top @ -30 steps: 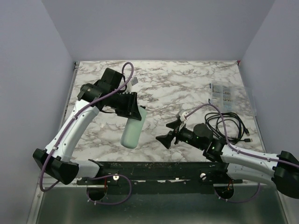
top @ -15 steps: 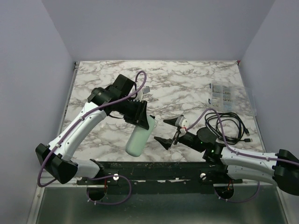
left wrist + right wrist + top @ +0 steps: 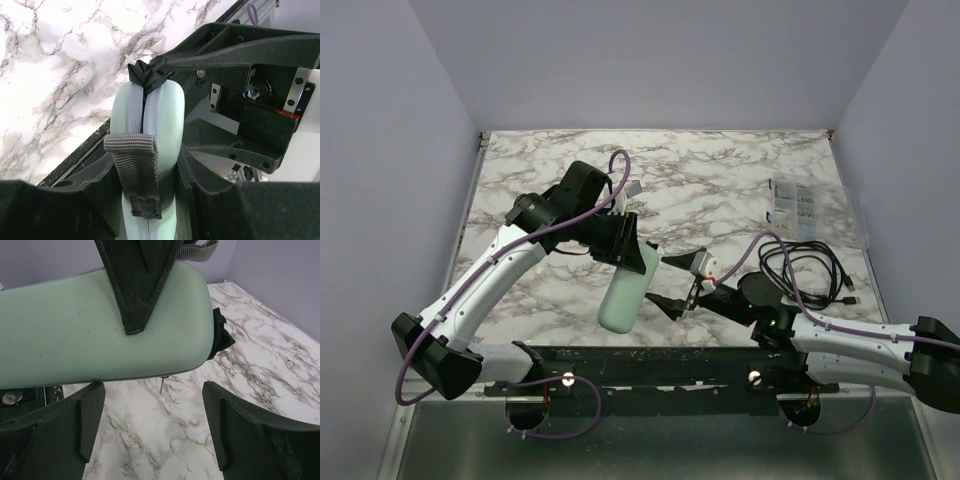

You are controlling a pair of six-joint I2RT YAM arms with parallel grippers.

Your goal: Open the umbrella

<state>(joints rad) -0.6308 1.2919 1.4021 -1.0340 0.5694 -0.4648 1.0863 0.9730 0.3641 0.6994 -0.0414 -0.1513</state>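
Note:
My left gripper (image 3: 632, 258) is shut on a pale mint-green clamshell case (image 3: 624, 296) and holds it tilted above the table's near edge. In the left wrist view the case (image 3: 150, 120) sits between my fingers, with a grey strap (image 3: 137, 170) lying over its zipper. Black umbrella fabric (image 3: 147, 75) pokes out of the case's far end; the rest of the umbrella is hidden inside. My right gripper (image 3: 667, 282) is open and empty, just right of the case's far end. In the right wrist view the case (image 3: 75, 335) and the black fabric (image 3: 220, 337) lie just beyond my open right gripper (image 3: 152, 425).
A coiled black cable (image 3: 806, 268) lies at the right of the marble table (image 3: 720, 190). A clear plastic packet (image 3: 797, 203) lies behind it. The black frame rail (image 3: 650, 358) runs along the near edge under the case.
My left arm has carried the case to the right and nearer the front edge. My right gripper has moved a little left, closer to the case's end, still open.

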